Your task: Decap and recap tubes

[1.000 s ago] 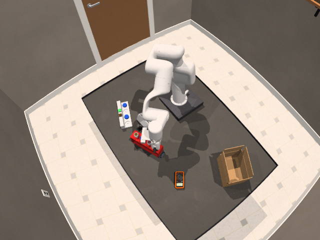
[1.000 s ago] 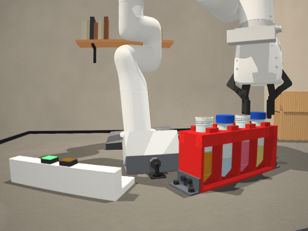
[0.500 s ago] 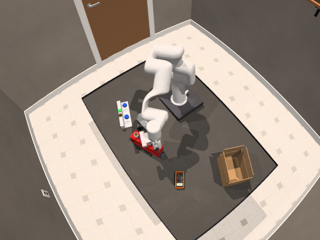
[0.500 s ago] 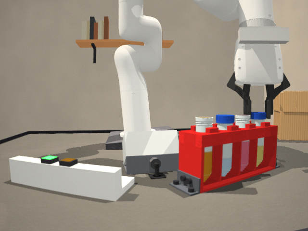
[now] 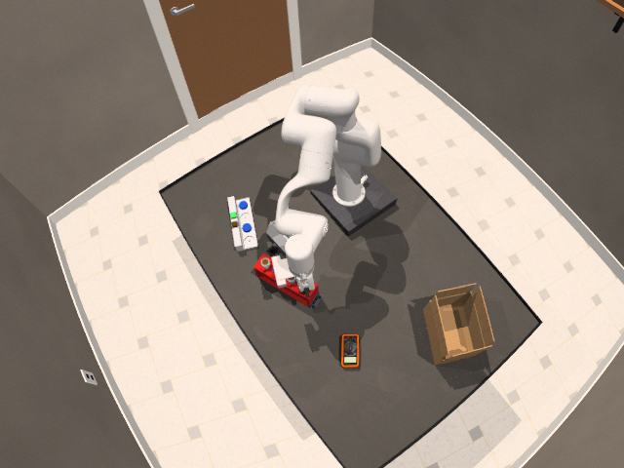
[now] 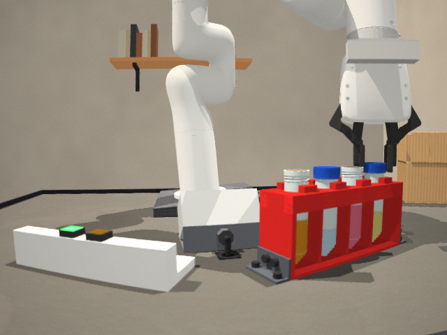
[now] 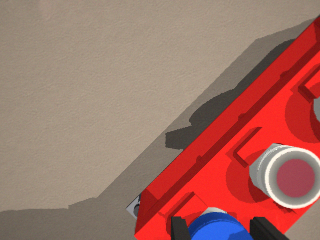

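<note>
Your end effector (image 6: 374, 158) is clamped on a blue cap (image 6: 374, 167) sitting on the tube at the far right end of the red decapping station (image 6: 335, 230) in the exterior view. One black finger (image 6: 358, 149) sits on each side of the cap, about half spread.

In the wrist view the cap (image 7: 215, 227) is cut off at the 6 o'clock edge, so you can't see how deep the grip goes. At 2 o'clock from it stands an uncapped tube (image 7: 289, 175) with pink liquid.

From the exterior you see two capped and two open tubes; the second capped one (image 6: 326, 172) is the second from the left.

The cap tray (image 5: 243, 223) in the top view holds two blue caps, at 10 o'clock of the station. Its green lamp (image 6: 71, 229) is lit. Nest numbers are unreadable, and the arm hides most of the station from the top.
</note>
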